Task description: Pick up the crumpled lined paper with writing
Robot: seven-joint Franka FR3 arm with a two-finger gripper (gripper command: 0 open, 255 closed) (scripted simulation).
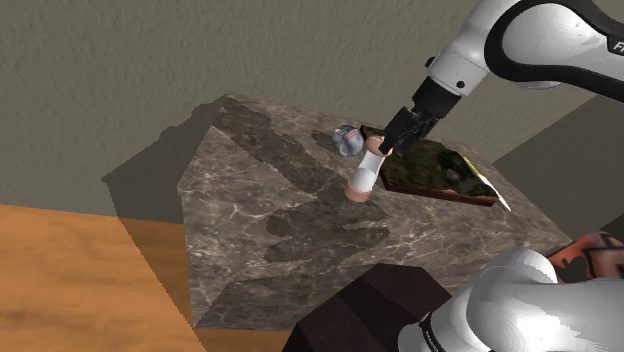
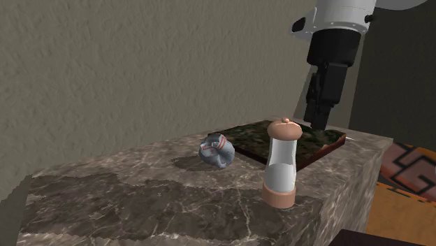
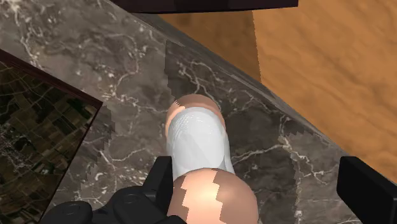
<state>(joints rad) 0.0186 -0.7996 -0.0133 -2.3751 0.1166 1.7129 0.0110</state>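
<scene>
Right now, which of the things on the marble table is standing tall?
The white mill with the peach cap and base stands upright; the crumpled paper is a low wad, and the dark picture board lies flat.

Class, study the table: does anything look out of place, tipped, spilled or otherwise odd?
Nothing is spilled or tipped: the grinder stands upright, and the paper ball lies beside the flat board. The one oddity: the open gripper is at the grinder's top, not at the paper ball.
</scene>
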